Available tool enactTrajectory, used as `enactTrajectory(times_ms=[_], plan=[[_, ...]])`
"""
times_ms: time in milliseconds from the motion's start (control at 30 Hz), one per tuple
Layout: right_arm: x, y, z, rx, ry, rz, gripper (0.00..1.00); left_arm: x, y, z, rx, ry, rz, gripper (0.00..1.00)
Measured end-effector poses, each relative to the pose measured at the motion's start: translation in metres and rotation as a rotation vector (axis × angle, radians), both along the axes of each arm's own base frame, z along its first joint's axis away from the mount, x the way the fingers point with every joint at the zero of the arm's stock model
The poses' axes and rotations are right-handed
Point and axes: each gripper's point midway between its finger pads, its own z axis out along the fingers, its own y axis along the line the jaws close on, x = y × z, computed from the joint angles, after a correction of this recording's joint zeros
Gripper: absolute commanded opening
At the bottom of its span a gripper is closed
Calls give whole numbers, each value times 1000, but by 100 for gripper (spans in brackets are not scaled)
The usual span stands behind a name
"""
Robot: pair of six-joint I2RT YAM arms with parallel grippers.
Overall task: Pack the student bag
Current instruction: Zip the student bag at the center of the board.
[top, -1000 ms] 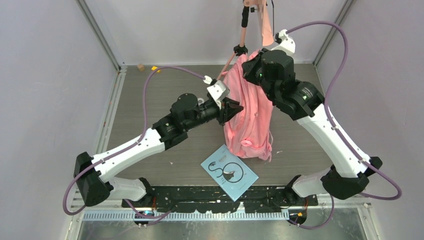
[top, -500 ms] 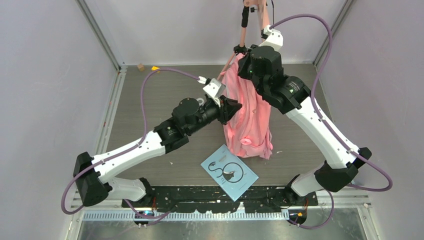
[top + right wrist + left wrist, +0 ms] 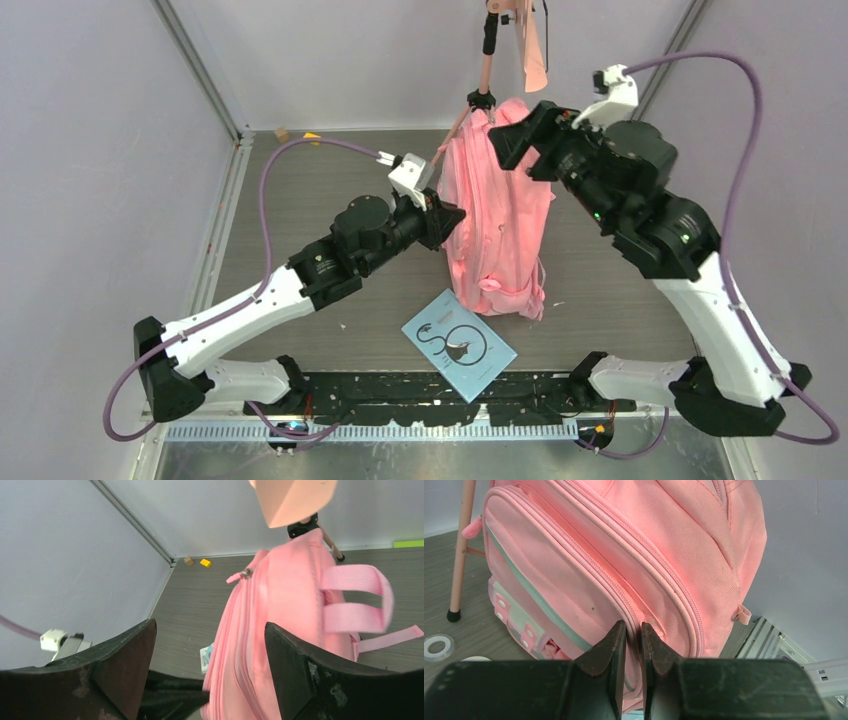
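1. The student bag [image 3: 497, 225] is bright pink woven fabric, soft and rounded, with raised zip seams and paler strips on its front pocket. It stands in the upper middle of the top view, on the grey wood-grain surface [image 3: 300, 190].
2. Its long axis runs up and down the top view. The top end, with its flat webbing loop, lies toward the back wall, and the lower end toward the booklet.
3. A pale blue rectangular booklet [image 3: 459, 344] with a dark line drawing lies flat just below the bag, apart from it.
4. The left gripper [image 3: 450, 213] presses its dark fingers nearly together against the bag's left side. In the left wrist view a narrow gap remains between them at a zip seam. Whether fabric is pinched there cannot be told.
5. The right gripper [image 3: 517, 137] has its jaws spread wide near the bag's top and holds nothing.
6. A thin pink pole [image 3: 487, 60] rises behind the bag and is cut off by the upper edge.
7. Two tiny blocks [image 3: 297, 134], tan and yellow, sit in the far left corner.
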Motion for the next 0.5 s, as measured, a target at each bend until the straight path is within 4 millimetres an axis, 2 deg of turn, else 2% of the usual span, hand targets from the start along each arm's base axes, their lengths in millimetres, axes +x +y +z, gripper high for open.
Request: enactTrajectory(times_ms=[100, 200, 367, 500], plan=[[-18, -18, 4, -4, -5, -10, 87, 3, 3, 1, -7, 15, 4, 0], [-31, -35, -4, -37, 15, -36, 88, 3, 4, 1, -11, 28, 0, 0], [-41, -56, -29, -106, 78, -85, 87, 3, 3, 1, -20, 39, -11, 0], [-38, -53, -57, -150, 139, -89, 81, 3, 3, 1, -25, 46, -16, 0]])
